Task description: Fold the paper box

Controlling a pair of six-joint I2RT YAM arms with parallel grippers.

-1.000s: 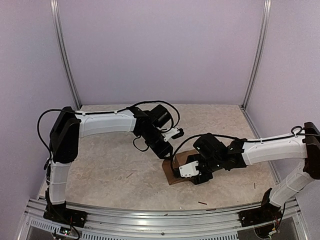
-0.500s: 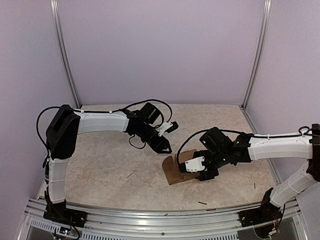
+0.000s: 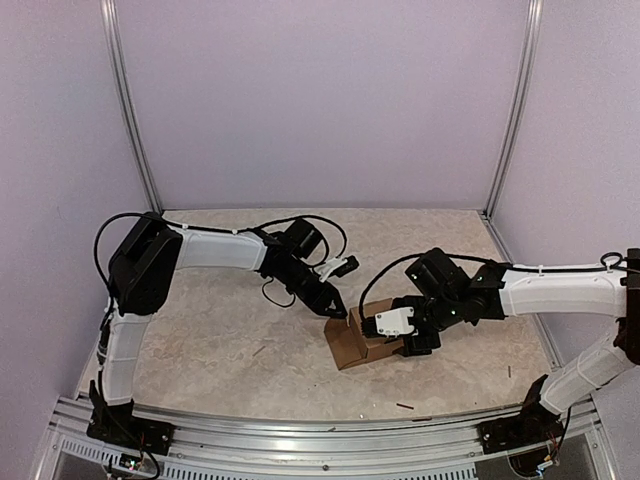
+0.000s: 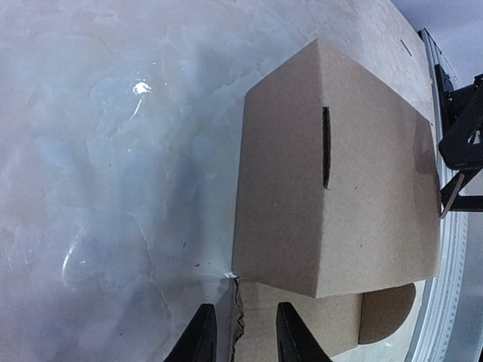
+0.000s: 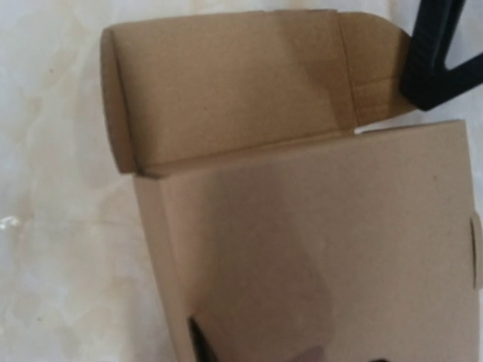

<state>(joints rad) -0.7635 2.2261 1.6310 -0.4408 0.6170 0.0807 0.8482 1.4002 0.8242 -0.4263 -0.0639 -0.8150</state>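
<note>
The paper box (image 3: pixel 350 347) is plain brown cardboard and stands on the table between the arms. Its slotted panel is right of centre in the left wrist view (image 4: pixel 339 173). A flap (image 4: pixel 302 324) with a rounded tab lies at its base. My left gripper (image 3: pixel 338 310) is at the box's far-left corner. Its fingertips (image 4: pixel 244 307) are narrowly open astride the flap's corrugated edge. My right gripper (image 3: pixel 405 340) is on the box's right part. In the right wrist view the box (image 5: pixel 317 249) fills the frame, its upper flap (image 5: pixel 226 83) is folded back, and the right gripper (image 5: pixel 287 351) shows only dark tips set wide apart against the panel.
Small dark scraps (image 3: pixel 405 406) lie near the front rail (image 3: pixel 320 440), with others (image 3: pixel 258 350) left of the box. Upright frame posts (image 3: pixel 133 110) and the back wall bound the table. One left finger (image 5: pixel 438 53) shows beside the box's rounded flap.
The left gripper drew back from the box, then came down again at its far-left corner with its jaws narrower. The right gripper shifted rightwards on the box, whose near-left part is now uncovered.
</note>
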